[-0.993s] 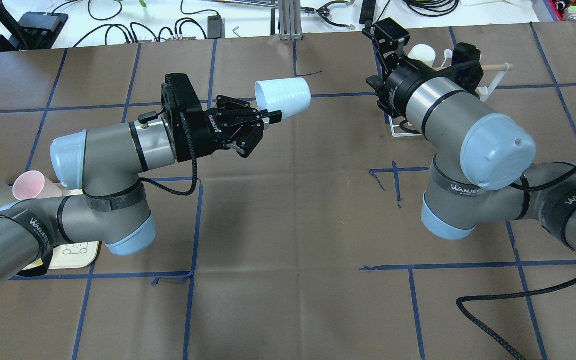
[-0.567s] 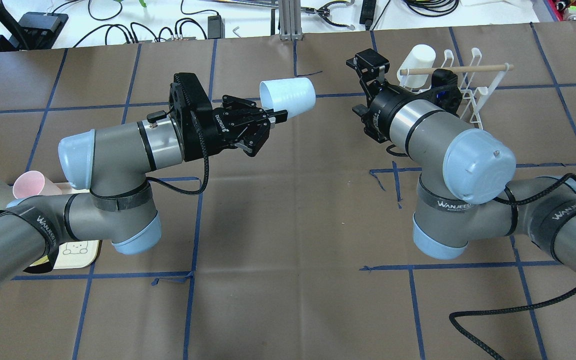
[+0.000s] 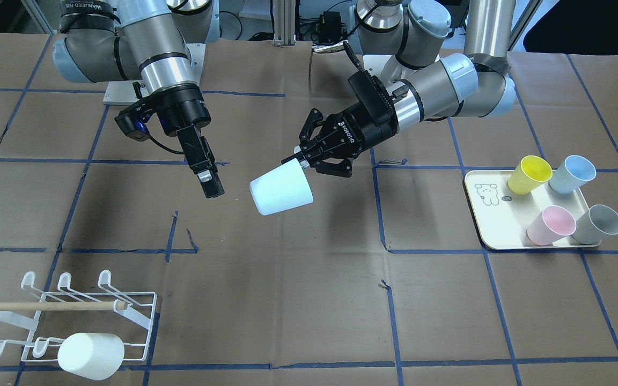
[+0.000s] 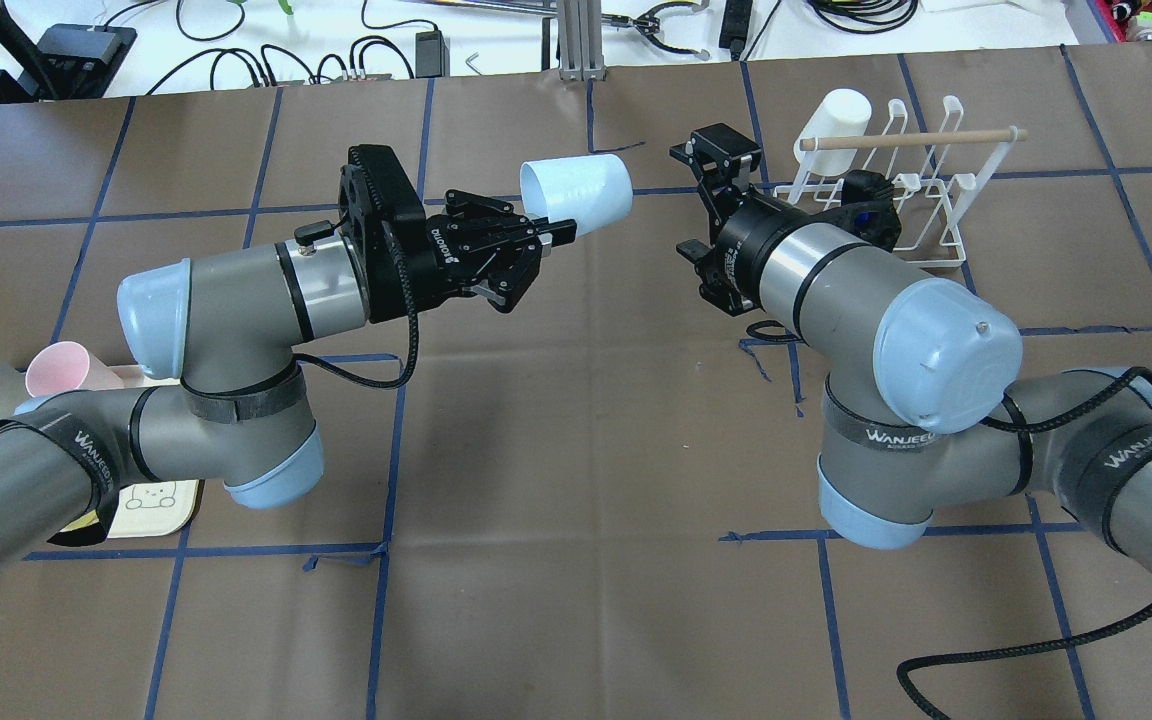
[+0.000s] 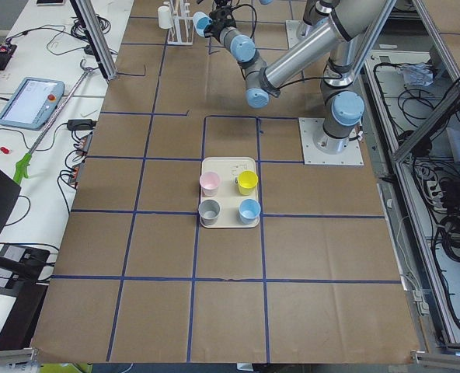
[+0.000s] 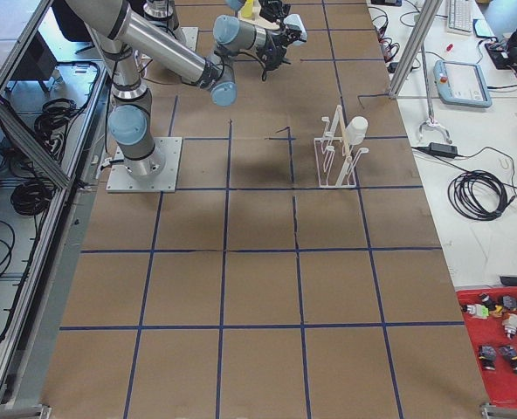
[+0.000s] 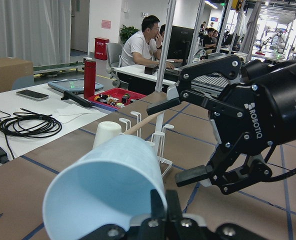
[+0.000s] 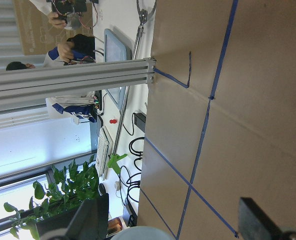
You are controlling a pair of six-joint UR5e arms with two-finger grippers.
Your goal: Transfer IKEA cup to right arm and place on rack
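Observation:
My left gripper (image 4: 556, 232) is shut on the rim of a pale blue IKEA cup (image 4: 576, 195) and holds it on its side above the table; it also shows in the front view (image 3: 280, 188) and large in the left wrist view (image 7: 108, 190). My right gripper (image 4: 683, 200) is open and empty. It points at the cup from a short gap to its right, and the left wrist view shows its jaws spread (image 7: 185, 140). The white wire rack (image 4: 921, 190) with a wooden handle stands behind the right arm, with a white cup (image 4: 836, 110) on one prong.
A cream tray (image 3: 502, 236) stands on the robot's left side and holds yellow (image 3: 529, 174), blue (image 3: 572, 174), pink (image 3: 550, 225) and grey (image 3: 598, 224) cups. Blue tape lines cross the brown table. Cables and tools lie past the far edge.
My right arm has swung left, away from the rack, toward the held cup, and the rack is uncovered. My left arm moved slightly right with the cup, then held still.

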